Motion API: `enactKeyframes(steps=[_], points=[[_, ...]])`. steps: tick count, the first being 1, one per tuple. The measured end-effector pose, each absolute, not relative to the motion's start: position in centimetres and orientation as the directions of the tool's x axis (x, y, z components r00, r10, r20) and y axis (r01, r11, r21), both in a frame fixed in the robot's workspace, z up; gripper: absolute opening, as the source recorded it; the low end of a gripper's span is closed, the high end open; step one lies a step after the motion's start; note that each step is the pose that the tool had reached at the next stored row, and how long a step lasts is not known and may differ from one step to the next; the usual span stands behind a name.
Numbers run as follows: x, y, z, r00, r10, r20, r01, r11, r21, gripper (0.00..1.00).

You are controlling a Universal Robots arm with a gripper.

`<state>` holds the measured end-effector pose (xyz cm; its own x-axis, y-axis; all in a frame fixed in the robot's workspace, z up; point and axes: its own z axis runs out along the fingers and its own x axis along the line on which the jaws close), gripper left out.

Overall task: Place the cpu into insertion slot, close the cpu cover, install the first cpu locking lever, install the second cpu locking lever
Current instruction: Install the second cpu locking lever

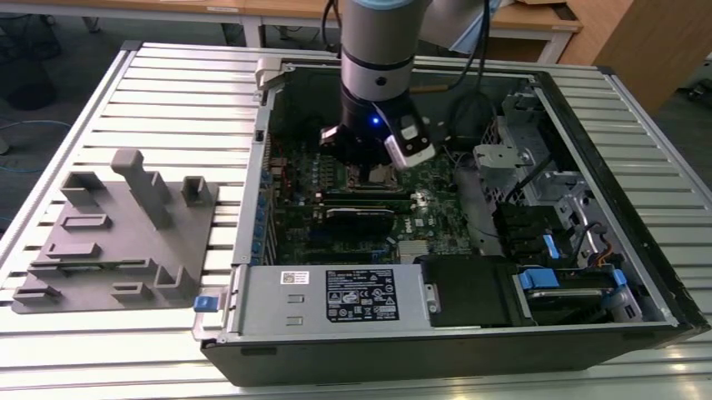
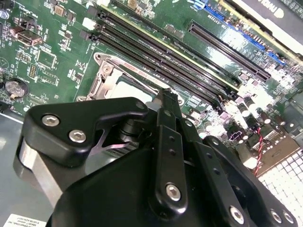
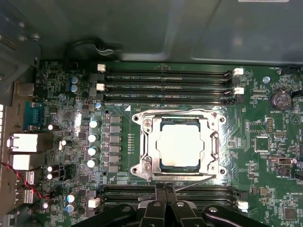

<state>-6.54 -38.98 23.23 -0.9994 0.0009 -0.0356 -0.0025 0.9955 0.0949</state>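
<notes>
The arm is reaching down into an open computer case [image 1: 623, 250] that is lying on a slatted metal table [image 1: 167, 92]. In the exterior view the gripper [image 1: 373, 162] is hanging low over the green motherboard [image 1: 333, 225], right above the socket area. A grey plastic fixture [image 1: 117, 237] is sitting on the table well off toward the exterior view's left.

In the first wrist view the cpu [image 3: 181, 145] is lying flat inside the insertion slot [image 3: 181, 171], its pale metal top facing up. The cpu cover [image 3: 179, 117] is sitting down around it as a silvery frame, with the chip showing through the cut-out centre. A thin metal locking lever [image 3: 194, 181] is running at a slant along the socket edge nearest the gripper [image 3: 165, 191]. Rows of black memory slots [image 3: 168, 85] are lying on the far side of the socket, and more are lying just beside it on the gripper's side.

The black fingers [image 3: 160, 203] are looking pressed together into one narrow tip, with nothing pinched between them. In the second wrist view that tip [image 2: 166, 97] is sitting right at the edge of the cover [image 2: 116, 78]; whether it is touching the metal, I cannot tell.
</notes>
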Motion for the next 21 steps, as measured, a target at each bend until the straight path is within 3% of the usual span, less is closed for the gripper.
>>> enactKeyframes(steps=[21], points=[[-7.6, -39.0, 20.9, -0.999, 0.001, -0.035, -0.002, 0.996, 0.095, 0.11]])
